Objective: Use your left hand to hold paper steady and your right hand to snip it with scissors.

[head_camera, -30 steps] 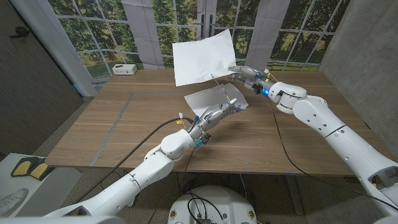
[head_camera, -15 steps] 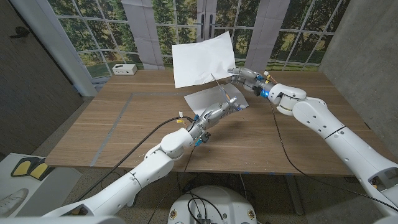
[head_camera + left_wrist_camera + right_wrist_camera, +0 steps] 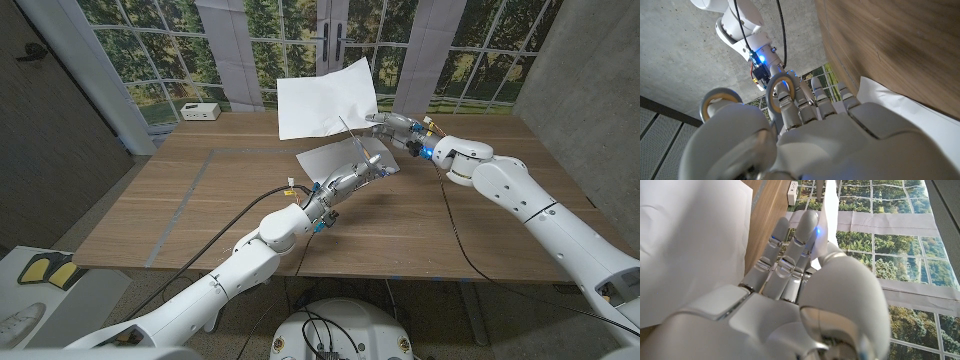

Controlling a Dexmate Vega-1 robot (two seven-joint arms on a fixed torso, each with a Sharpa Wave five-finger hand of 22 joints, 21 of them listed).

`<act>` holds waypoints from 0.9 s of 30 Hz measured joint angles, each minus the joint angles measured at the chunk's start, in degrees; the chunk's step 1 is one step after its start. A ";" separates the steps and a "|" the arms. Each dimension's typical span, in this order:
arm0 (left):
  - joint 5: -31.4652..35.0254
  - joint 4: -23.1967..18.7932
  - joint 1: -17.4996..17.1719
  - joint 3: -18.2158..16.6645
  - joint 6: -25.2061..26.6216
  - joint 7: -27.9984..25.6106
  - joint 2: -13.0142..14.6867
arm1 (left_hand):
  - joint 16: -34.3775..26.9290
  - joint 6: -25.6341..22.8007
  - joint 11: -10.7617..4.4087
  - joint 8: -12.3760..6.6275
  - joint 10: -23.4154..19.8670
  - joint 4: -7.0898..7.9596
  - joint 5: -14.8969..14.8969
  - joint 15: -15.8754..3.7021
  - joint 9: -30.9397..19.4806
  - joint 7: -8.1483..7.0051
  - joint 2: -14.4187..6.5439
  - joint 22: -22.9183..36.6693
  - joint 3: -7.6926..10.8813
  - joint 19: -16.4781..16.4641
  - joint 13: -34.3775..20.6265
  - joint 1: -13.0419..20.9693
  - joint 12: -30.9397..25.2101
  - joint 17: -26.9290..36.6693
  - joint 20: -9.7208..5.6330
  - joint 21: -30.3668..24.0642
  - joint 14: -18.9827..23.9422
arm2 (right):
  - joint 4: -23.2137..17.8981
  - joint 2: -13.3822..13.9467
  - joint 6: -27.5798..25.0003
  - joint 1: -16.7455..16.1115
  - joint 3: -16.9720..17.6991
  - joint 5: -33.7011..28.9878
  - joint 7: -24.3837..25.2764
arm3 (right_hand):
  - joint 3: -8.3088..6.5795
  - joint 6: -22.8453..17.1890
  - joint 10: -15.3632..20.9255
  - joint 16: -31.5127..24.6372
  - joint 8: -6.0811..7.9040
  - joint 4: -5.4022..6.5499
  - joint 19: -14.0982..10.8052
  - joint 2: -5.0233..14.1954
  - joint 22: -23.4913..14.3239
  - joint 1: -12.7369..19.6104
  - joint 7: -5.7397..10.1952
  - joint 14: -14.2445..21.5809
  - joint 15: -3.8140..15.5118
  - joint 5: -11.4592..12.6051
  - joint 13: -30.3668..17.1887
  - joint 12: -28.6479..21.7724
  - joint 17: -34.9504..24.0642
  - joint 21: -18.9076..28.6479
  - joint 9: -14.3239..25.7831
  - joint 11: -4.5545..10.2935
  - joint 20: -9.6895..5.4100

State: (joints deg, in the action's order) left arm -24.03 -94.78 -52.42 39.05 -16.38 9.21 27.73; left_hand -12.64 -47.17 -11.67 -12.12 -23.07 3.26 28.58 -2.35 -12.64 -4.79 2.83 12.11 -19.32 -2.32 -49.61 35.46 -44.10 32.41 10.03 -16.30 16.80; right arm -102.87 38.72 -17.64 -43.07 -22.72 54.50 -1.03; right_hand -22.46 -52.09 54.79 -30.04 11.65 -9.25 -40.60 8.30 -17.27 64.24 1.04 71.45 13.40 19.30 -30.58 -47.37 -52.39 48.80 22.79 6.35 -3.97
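My right hand point(image 3: 396, 126) pinches the lower right corner of a white paper sheet point(image 3: 325, 97) and holds it upright above the far middle of the table; the sheet's edge point(image 3: 826, 210) runs between the thumb and fingers point(image 3: 790, 245). A second white sheet point(image 3: 340, 160) is raised off the table beneath it, by my left hand. My left hand point(image 3: 345, 184) grips the scissors point(image 3: 356, 150), blades pointing up at the raised sheet's lower edge. The scissor handle rings point(image 3: 776, 89) sit around my left fingers.
A small white box point(image 3: 201, 111) stands at the table's back left by the window backdrop. A black cable point(image 3: 448, 215) hangs from my right arm across the wooden table point(image 3: 180, 200). Grey tape lines mark the left part of the tabletop.
The raised sheet has sunk and tilted slightly in my right hand. My left hand with the scissors has stayed nearly where it was.
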 measured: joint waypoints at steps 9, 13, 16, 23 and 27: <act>0.16 -0.29 -0.03 0.00 0.44 -0.33 0.24 | 0.00 0.21 0.24 0.27 0.24 0.30 0.00 0.00 0.00 0.20 0.33 0.00 -0.30 0.01 -0.01 -0.33 0.00 0.00 0.02 0.23 0.00 | -0.03 0.85 1.88 0.02 -0.75 -3.18 -0.81 | 0.01 0.62 -0.34 0.60 -0.22 0.00 1.42 0.00 0.27 0.00 1.24 -0.22 -0.22 -0.01 -0.65 -0.13 -0.68 0.45 0.00 0.34 0.20; 0.20 -0.45 -0.11 0.00 0.65 -0.47 0.29 | 0.00 0.50 0.54 0.26 0.54 0.30 -0.21 0.00 0.00 0.49 0.47 0.00 -0.30 0.31 0.26 -0.47 0.00 0.00 0.31 0.23 0.00 | -0.04 1.12 2.68 -0.11 -0.92 -4.02 -1.48 | 0.05 0.62 -0.65 0.76 -0.22 -0.03 1.61 -0.01 0.27 -0.01 1.24 -0.86 -0.20 -0.04 -0.94 -0.13 -0.83 0.85 0.00 0.64 0.40; 0.26 -0.54 -0.17 0.00 0.85 -0.59 0.32 | 0.00 0.53 0.63 0.26 0.63 0.33 -0.21 0.00 0.00 0.51 0.50 0.00 -0.27 0.31 0.23 -0.50 0.00 0.00 0.31 0.23 0.00 | -0.04 1.25 3.16 -0.24 -0.94 -4.42 -1.98 | 0.05 0.62 -0.65 0.81 -0.22 -0.03 2.15 -0.01 0.54 -0.01 1.24 -0.86 -0.20 -0.07 -0.90 -0.13 -1.10 0.89 0.00 0.64 0.30; 0.34 -0.65 -0.23 0.00 1.13 -0.78 0.37 | 0.00 0.54 0.73 0.48 0.73 0.70 -0.21 0.05 0.00 0.53 0.70 0.00 -0.23 0.30 0.10 -0.70 0.05 0.01 0.30 0.23 -0.37 | -0.04 1.49 3.96 -0.70 -0.94 -4.82 -2.84 | 0.06 0.62 -0.65 1.03 -0.22 -0.03 2.14 -0.02 0.53 -0.02 1.24 -0.85 -0.20 -0.07 -0.70 -0.12 -1.36 1.33 -0.22 0.64 0.29; 0.37 -0.75 -0.29 0.00 1.28 -0.84 0.42 | 0.00 1.05 1.05 0.48 1.05 0.70 -0.48 0.01 0.00 1.03 0.99 0.00 -0.23 0.30 0.10 -0.99 0.05 0.01 0.30 0.23 -0.42 | -0.03 1.59 4.65 -0.89 -0.87 -4.94 -3.72 | 0.06 0.62 -0.64 1.04 -0.22 -0.04 2.14 -0.32 0.79 -0.33 1.23 -0.85 -0.20 -0.07 -0.90 -0.11 -1.40 1.72 -0.23 0.64 0.29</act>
State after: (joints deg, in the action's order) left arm -23.66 -95.53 -52.71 39.05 -15.10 8.37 28.15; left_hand -12.64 -46.12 -10.62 -11.64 -22.02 3.96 28.10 -2.34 -12.64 -3.76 3.82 12.11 -19.55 -2.02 -49.51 34.47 -44.04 32.41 10.34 -16.07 16.37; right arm -102.90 40.31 -12.99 -43.96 -23.59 49.56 -4.75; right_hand -22.40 -51.46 54.14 -29.00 11.43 -9.28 -38.46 7.97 -16.48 63.91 2.27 70.60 13.21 19.23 -31.48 -47.48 -53.79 50.52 22.57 6.99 -3.68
